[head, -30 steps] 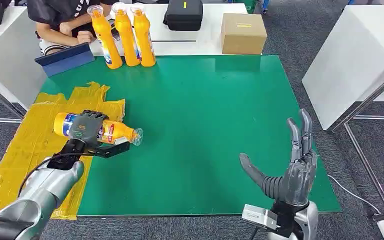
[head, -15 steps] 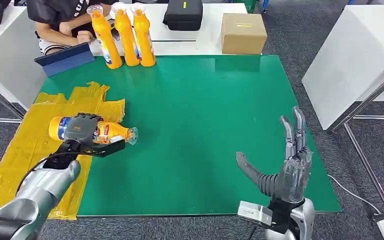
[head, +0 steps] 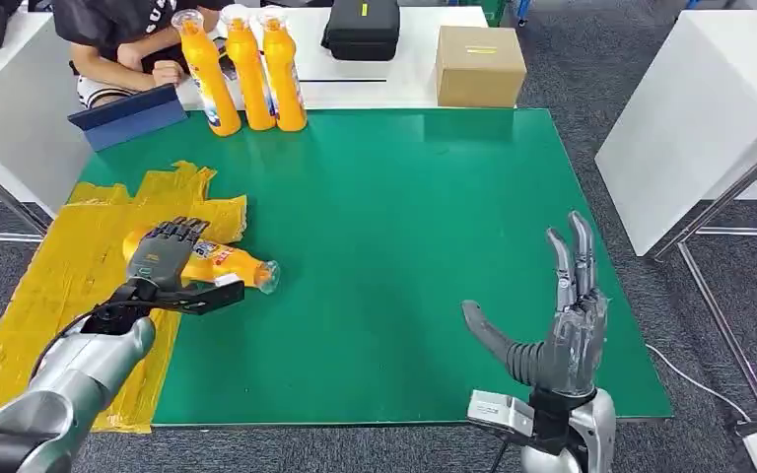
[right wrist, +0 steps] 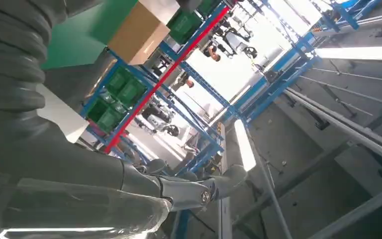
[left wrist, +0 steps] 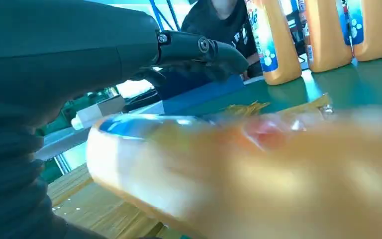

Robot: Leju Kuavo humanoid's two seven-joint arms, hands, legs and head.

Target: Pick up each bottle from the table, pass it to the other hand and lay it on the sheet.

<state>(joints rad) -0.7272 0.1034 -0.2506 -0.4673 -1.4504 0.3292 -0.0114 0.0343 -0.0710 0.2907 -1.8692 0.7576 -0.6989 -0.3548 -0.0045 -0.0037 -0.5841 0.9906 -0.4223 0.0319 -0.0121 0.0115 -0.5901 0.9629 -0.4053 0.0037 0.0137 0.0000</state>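
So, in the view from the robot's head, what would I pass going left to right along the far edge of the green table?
Blue tablet → three upright orange bottles → black case → cardboard box.

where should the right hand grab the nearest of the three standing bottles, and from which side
Take the leftmost standing bottle around its straight orange body, below the narrow neck, coming in level from the open green mat side. It stands upright with a neighbour close beside it, so likely only the front is free for the right hand.
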